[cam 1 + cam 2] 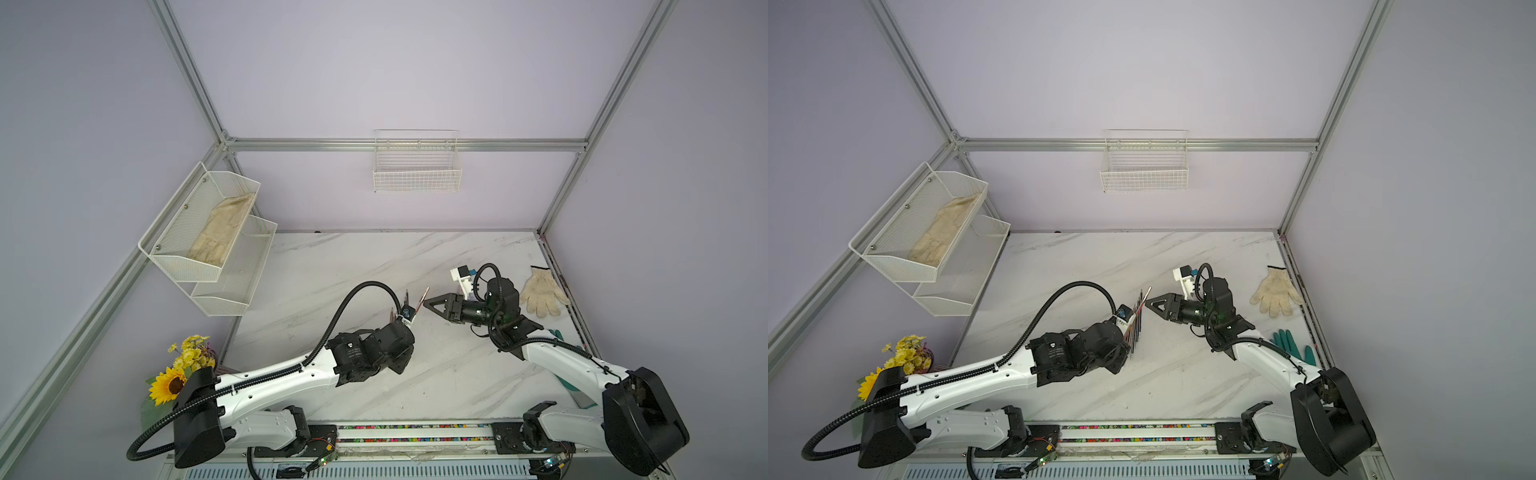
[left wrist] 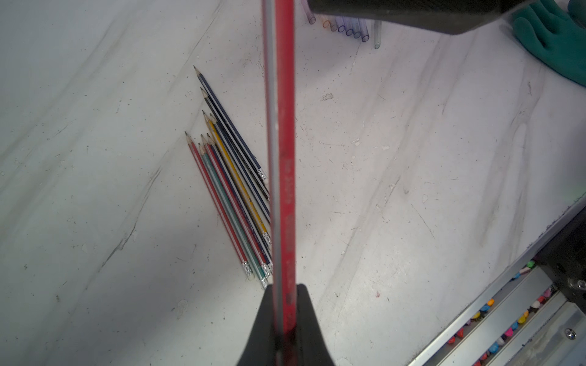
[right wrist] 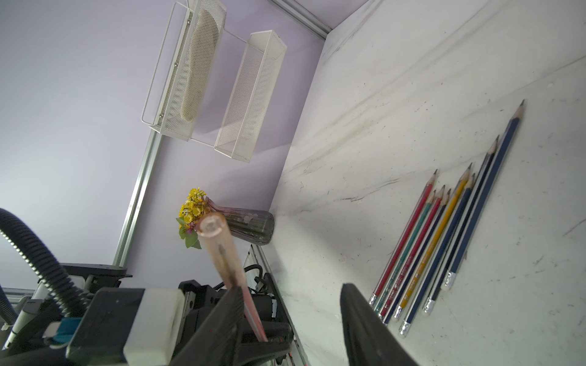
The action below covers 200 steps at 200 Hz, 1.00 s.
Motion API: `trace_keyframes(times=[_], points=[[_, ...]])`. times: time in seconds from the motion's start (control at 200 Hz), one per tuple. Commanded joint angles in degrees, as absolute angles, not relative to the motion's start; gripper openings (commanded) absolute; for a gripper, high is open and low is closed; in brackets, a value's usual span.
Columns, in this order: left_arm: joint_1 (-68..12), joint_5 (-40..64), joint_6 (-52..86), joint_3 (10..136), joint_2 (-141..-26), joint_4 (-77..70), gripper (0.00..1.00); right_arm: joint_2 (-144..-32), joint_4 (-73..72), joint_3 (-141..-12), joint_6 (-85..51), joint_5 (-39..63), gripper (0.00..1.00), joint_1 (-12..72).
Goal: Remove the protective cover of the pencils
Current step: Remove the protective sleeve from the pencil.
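My left gripper [image 2: 283,291] is shut on a red pencil [image 2: 283,158] that points up and away from it. A translucent protective cover [image 3: 217,240] still sits over that pencil's tip end. My right gripper [image 3: 290,290] is open, and the covered pencil runs close along the inner face of one of its fingers [image 3: 228,304]. In both top views the right gripper [image 1: 432,304] [image 1: 1155,303] meets the raised pencil [image 1: 423,296] [image 1: 1145,297] at mid-table. Several bare pencils [image 2: 234,190] [image 3: 444,237] lie side by side on the marble table [image 1: 353,270]. Several clear empty covers [image 2: 342,28] lie near them.
A white glove [image 1: 542,293] and a teal glove [image 1: 1291,345] lie at the table's right side. A vase of yellow flowers [image 3: 247,226] stands at the front left corner. Wire baskets hang on the back wall [image 1: 417,166] and left wall [image 1: 199,224]. A rail [image 1: 415,428] edges the front.
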State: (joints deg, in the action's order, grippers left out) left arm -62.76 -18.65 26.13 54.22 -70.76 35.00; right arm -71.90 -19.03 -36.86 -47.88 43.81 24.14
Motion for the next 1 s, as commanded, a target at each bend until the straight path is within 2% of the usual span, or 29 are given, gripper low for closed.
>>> trace_keyframes(times=[0.0,0.39,0.55,0.875,0.995], points=[[-62.66,-18.11,26.98,53.48,-71.17,33.86,0.0,-71.43,-19.16,-38.06,-47.4,44.89,0.52,23.98],[-62.71,-16.77,26.17,54.49,-72.89,33.31,0.0,-69.7,-19.17,-38.06,-47.06,45.28,0.49,23.92],[-62.79,-15.33,24.98,54.49,-72.96,33.31,0.0,-70.42,-19.25,-38.53,-47.4,44.68,0.41,23.82],[-62.71,-13.79,23.69,55.12,-73.65,33.3,0.0,-72.63,-19.18,-40.3,-47.74,44.44,0.33,23.73],[-62.71,-13.71,23.64,55.1,-73.57,33.32,0.0,-73.33,-19.2,-40.35,-47.95,44.02,0.23,23.73]])
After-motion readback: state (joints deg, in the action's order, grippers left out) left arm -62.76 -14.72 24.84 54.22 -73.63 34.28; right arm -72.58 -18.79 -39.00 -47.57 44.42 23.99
